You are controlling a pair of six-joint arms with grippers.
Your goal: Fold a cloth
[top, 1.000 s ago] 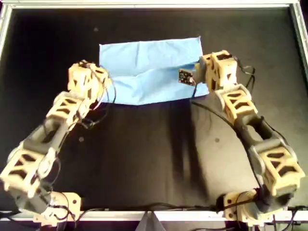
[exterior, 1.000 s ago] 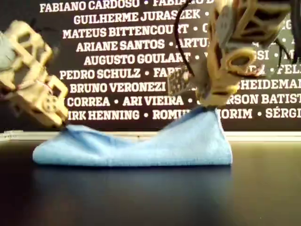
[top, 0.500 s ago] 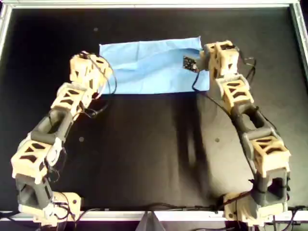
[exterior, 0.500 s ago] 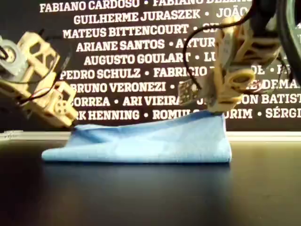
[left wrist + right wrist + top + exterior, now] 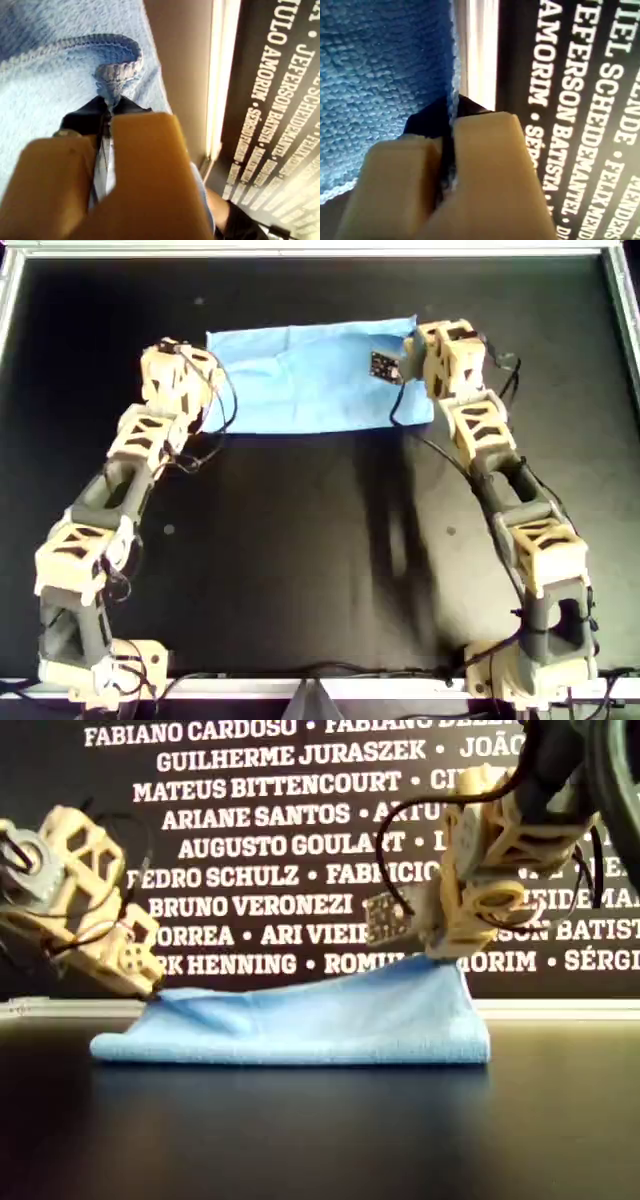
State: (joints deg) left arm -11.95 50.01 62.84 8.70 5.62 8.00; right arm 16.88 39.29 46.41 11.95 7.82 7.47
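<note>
The light blue cloth [image 5: 310, 380] lies doubled over as a flat rectangle near the far edge of the black table, in the overhead view's upper middle. My left gripper [image 5: 207, 380] is shut on a hemmed corner of the cloth [image 5: 116, 75] at its end on the overhead view's left, held low [image 5: 150, 985]. At the other end my right gripper [image 5: 414, 352] is shut on the cloth's edge [image 5: 395, 60], lifting that end slightly [image 5: 445, 956]. Black pads [image 5: 82, 117] pinch the fabric between them.
A metal rail [image 5: 300, 250] borders the table's far side, with a banner of white names [image 5: 260, 820] behind it. A small circuit board [image 5: 383, 365] hangs from the right wrist over the cloth. Bare black table [image 5: 320, 540] stretches between the two arms.
Both grippers carried the cloth's raised edge toward the far rail and lower. The fold has flattened and the cloth's near edge has drawn back.
</note>
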